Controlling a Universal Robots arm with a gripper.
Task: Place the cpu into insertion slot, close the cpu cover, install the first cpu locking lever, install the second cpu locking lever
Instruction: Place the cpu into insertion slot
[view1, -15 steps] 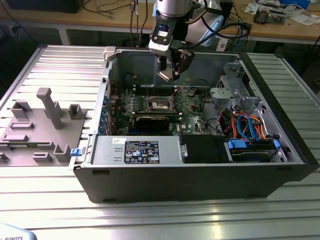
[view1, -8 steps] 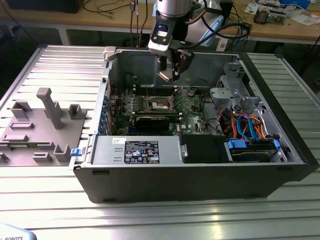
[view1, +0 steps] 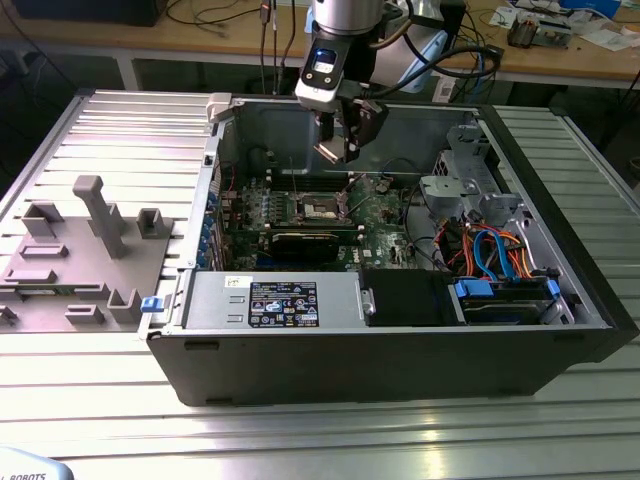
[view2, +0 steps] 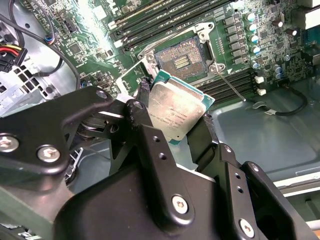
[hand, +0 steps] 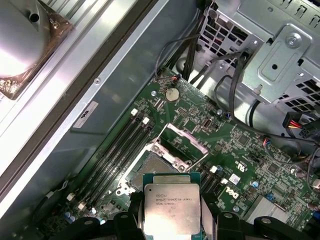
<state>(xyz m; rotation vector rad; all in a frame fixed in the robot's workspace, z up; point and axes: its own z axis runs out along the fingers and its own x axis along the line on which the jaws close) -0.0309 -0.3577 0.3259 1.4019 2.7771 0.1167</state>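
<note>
My gripper (view1: 343, 143) hangs inside the open computer case, shut on the cpu (view2: 176, 106), a flat square chip with a pale metal face. Black fingers (view2: 141, 111) clamp two opposite edges of it in both wrist views. The chip (hand: 171, 207) is held in the air above the motherboard, well above the insertion slot (view2: 181, 60), whose contact field lies bare. The cpu cover (hand: 183, 141), a silvery frame plate, stands swung up at one edge of the slot (hand: 149, 169). A thin locking lever (view2: 233, 86) sticks out raised beside the slot. In the exterior view the slot (view1: 321, 208) lies below the gripper.
Memory slots (view2: 165, 22) run along the socket. A metal drive cage (view1: 462, 185) with cable bundles (view1: 495, 250) stands at the exterior view's right, the power supply (view1: 275, 300) at the front. The case walls (view1: 230, 125) enclose the board. A grey parts fixture (view1: 80, 250) sits outside.
</note>
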